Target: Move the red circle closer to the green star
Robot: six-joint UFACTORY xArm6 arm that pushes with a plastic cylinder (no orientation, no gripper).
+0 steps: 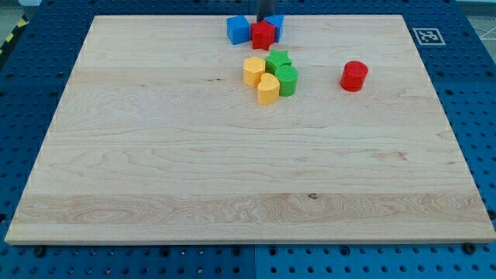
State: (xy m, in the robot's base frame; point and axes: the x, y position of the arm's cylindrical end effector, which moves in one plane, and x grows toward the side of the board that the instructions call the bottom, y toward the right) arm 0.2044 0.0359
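A: Where's my tip [263,21]?
B: At the top edge, just behind the red star [263,34]. No jaws; it holds nothing.
A: The red circle [354,76]?
B: Toward the right edge, well right of the green star [277,60], so it needs pushing left.

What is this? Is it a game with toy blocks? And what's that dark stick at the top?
It is a robot's pushing job. One camera looks down at a wooden board. The dark stick is my rod; my tip sits at the view's top, just behind a red star with a blue cube and another blue block beside it. Lower down huddle a green star, a green block, a yellow hexagon and a yellow block. The red circle stands alone to the right. Nothing is held; I only push.
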